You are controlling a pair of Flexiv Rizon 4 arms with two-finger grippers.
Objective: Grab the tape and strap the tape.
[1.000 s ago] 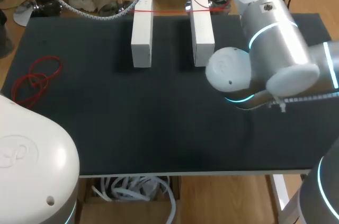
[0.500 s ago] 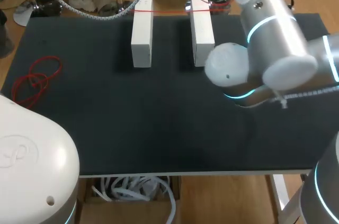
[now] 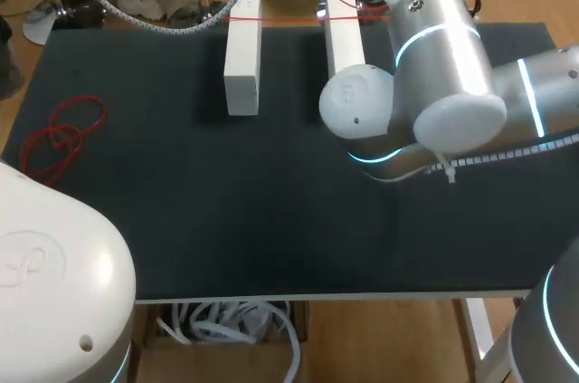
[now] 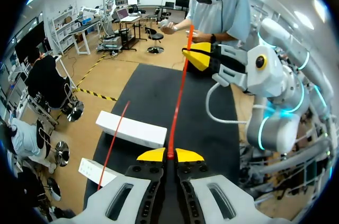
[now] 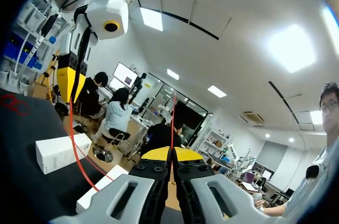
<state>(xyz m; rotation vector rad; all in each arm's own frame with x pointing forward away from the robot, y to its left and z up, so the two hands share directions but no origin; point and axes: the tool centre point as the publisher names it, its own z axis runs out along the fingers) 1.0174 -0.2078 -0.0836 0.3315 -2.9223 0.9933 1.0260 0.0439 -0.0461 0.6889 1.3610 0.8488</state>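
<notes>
A thin red tape (image 3: 289,17) runs taut across the far ends of two white blocks (image 3: 242,52) (image 3: 340,34). In the left wrist view my left gripper (image 4: 169,155) is shut on the red tape (image 4: 177,107). From there the tape runs straight ahead to my right gripper (image 4: 197,57). In the right wrist view my right gripper (image 5: 171,154) is shut on the tape (image 5: 172,123), above the blocks (image 5: 58,152). My right arm (image 3: 434,66) hides the near end of the right block. Neither gripper shows in the head view.
A loose coil of red tape (image 3: 61,137) lies at the left side of the black table (image 3: 226,220). A white ribbed hose (image 3: 136,16) hangs over the far left edge.
My right arm has swung to the left and now covers the near end of the right block. The blocks and the taut tape have stayed in place.
</notes>
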